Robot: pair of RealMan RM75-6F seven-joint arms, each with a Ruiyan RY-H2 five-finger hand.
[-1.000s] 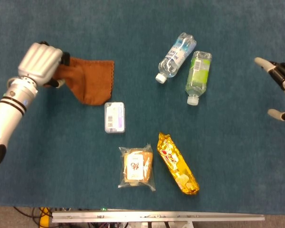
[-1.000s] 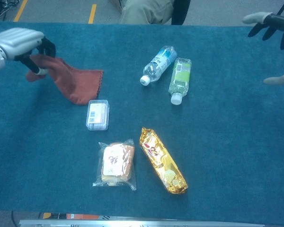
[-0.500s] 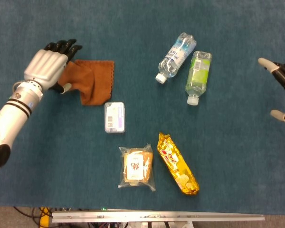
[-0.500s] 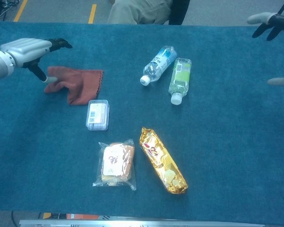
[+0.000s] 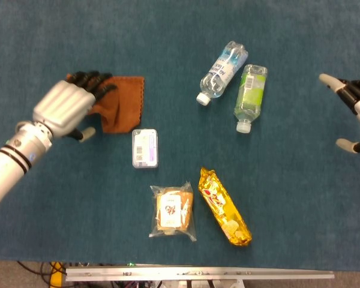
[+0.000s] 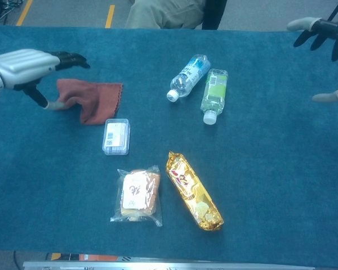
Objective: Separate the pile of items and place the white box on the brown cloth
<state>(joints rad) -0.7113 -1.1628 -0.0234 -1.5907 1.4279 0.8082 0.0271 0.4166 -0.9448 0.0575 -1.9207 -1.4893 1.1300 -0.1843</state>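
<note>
Left hand: the left hand [image 5: 69, 107] hovers over the left edge of the brown cloth [image 5: 121, 105], fingers spread and holding nothing; the fingertips are clear of the fabric.
Right hand: the right hand [image 5: 354, 111] sits at the far right edge of the table [image 5: 300, 198], fingers apart, empty, well away from every item.
Brown cloth: lies rumpled on the table's left side, partly bunched toward the left hand, its right hem straight.
White box: the white box [image 5: 144, 148] rests flat on the table just below the cloth's lower right corner, beside it and not on it.
Other items: a clear water bottle [image 5: 222, 72] and a green-label bottle [image 5: 251, 90] lie side by side further back; a bagged pastry [image 5: 173, 211] and a gold snack packet [image 5: 224, 207] lie near the front edge.
Separation: appears done, since no item overlaps another; only the two bottles lie close together.
Remaining: the box has not been picked up, and placing it on the cloth is still to do.
Likely next: the left hand moves to the white box, leaving the cloth as it is.
</note>
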